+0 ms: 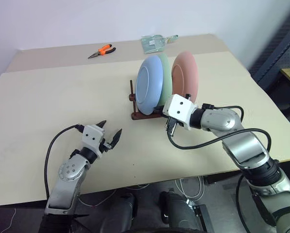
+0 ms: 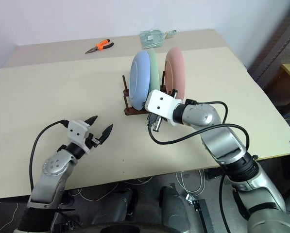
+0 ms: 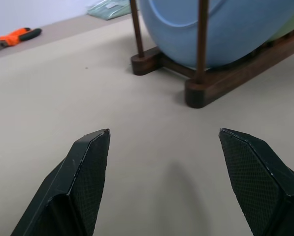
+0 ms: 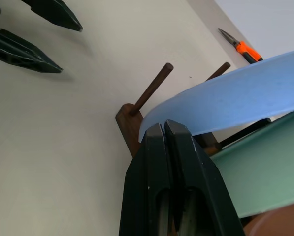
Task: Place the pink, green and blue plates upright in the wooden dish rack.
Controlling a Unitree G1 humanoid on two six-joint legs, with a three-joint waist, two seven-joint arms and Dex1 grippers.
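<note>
The wooden dish rack (image 1: 135, 115) stands mid-table and holds three plates upright. The blue plate (image 1: 149, 85) is nearest my left side, the green plate (image 1: 164, 73) sits behind it, and the pink plate (image 1: 186, 76) is last. My right gripper (image 4: 164, 129) is shut with nothing between its fingers. Its tips are right at the blue plate's (image 4: 235, 103) lower rim, by the rack's end pegs (image 4: 151, 91). My left gripper (image 1: 111, 127) hovers open and empty over bare table, in front of the rack and to its left.
Orange-handled pliers (image 1: 102, 50) lie at the far left of the table. A clear plastic packet (image 1: 154, 42) sits at the far edge behind the rack. A dark metal shelf (image 1: 281, 43) stands beyond the table's right side.
</note>
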